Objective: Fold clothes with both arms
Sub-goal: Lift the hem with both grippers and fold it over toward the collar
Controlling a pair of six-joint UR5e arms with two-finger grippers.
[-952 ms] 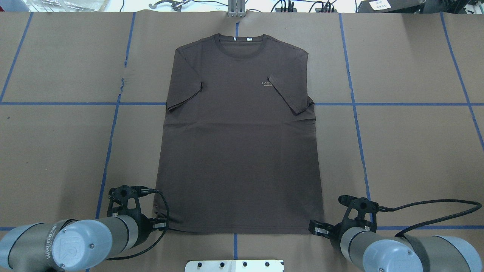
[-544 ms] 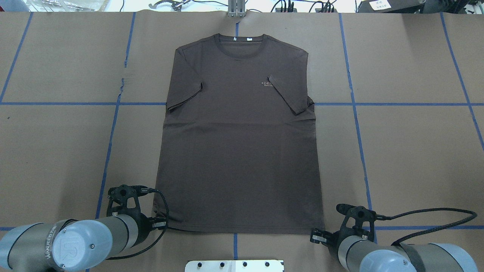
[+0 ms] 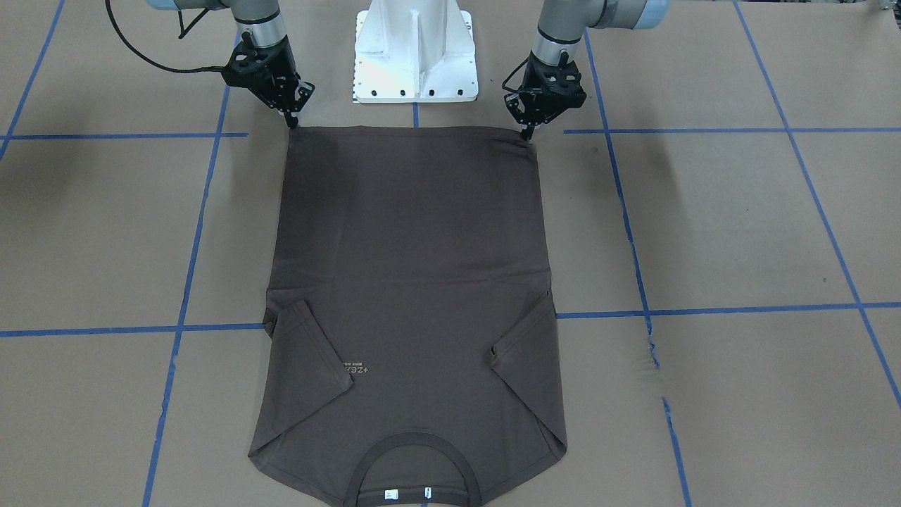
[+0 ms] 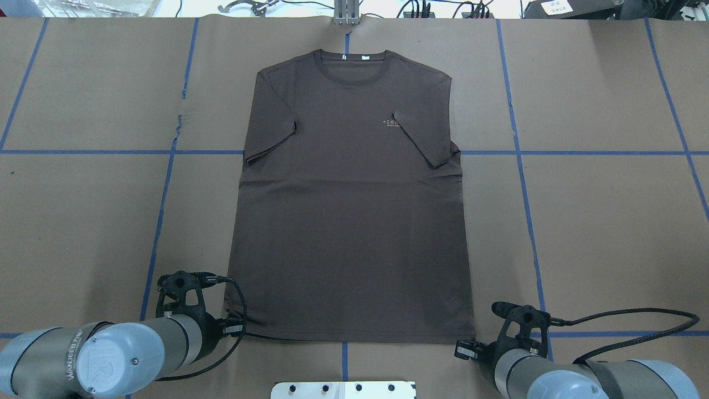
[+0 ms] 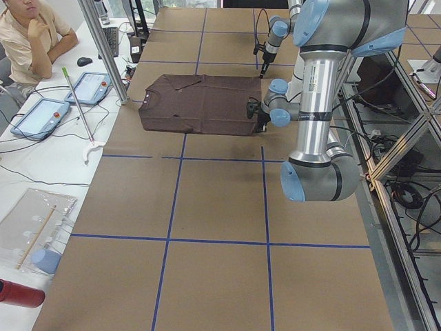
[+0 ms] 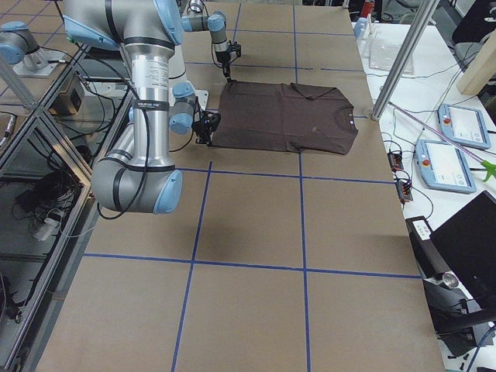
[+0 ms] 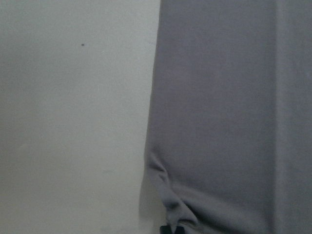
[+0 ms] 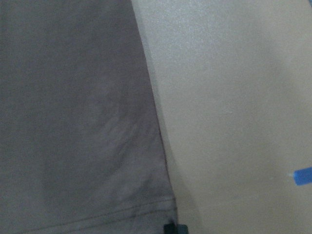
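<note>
The table [image 4: 83,221] is covered in brown paper crossed with blue tape lines. The shirt [image 4: 349,221] lies flat and face up at its middle. Seen from over my shoulders, the collar [image 4: 354,85] points to 12 o'clock and the hem to 6, nearest me. Both short sleeves are folded inward over the chest.

My left arm [image 4: 111,354] comes in at 7 o'clock and my right arm [image 4: 581,377] at 5 o'clock, both low over the table. My white base [image 3: 415,49] sits between them at 6, just off the hem.

My left gripper [image 3: 526,134] is at the hem's 7 o'clock corner, jaws pinched on the cloth (it puckers there in my wrist view). My right gripper [image 3: 291,123] has its tip at the 5 o'clock corner, where the cloth lies smooth. I cannot tell whether those jaws hold any cloth.

The pale lettering [image 4: 391,123] is at 1 o'clock on the chest, touching the folded sleeve edge. Two white labels [image 4: 364,57] show inside the collar.
</note>
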